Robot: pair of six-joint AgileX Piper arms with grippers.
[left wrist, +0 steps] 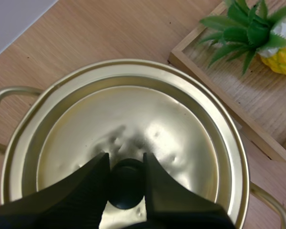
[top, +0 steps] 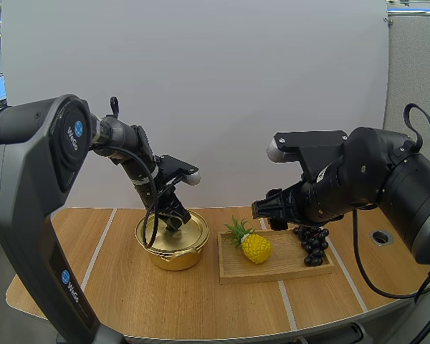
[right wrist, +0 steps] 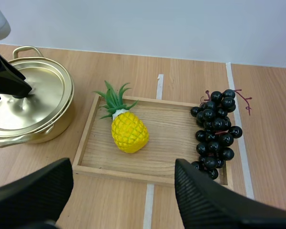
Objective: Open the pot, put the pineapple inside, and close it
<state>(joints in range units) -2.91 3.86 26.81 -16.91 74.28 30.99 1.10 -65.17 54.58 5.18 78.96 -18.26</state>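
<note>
L end effector (left wrist: pixel 125 161) grips the black knob (left wrist: pixel 126 193) of the gold lid (left wrist: pixel 152 119), one finger pressed to each side of it. Lid sits seated on the gold pot (top: pixel 173 252), which stands on the wooden surface (top: pixel 122 287). R end effector (right wrist: pixel 123 166) hangs open above the near edge of the wooden tray (right wrist: pixel 168 153), fingers spread wide w/ nothing btwn them. Pineapple (right wrist: pixel 128 132) lies on the tray's pot-side half, green crown angled toward the back & the pot, yellow body toward the near rail. Bunch of black grapes (right wrist: pixel 214 134) lies at the tray's other end, stem & top berries reaching over the back rim. Tray is just beside the pot, a narrow gap btwn the two.
</note>
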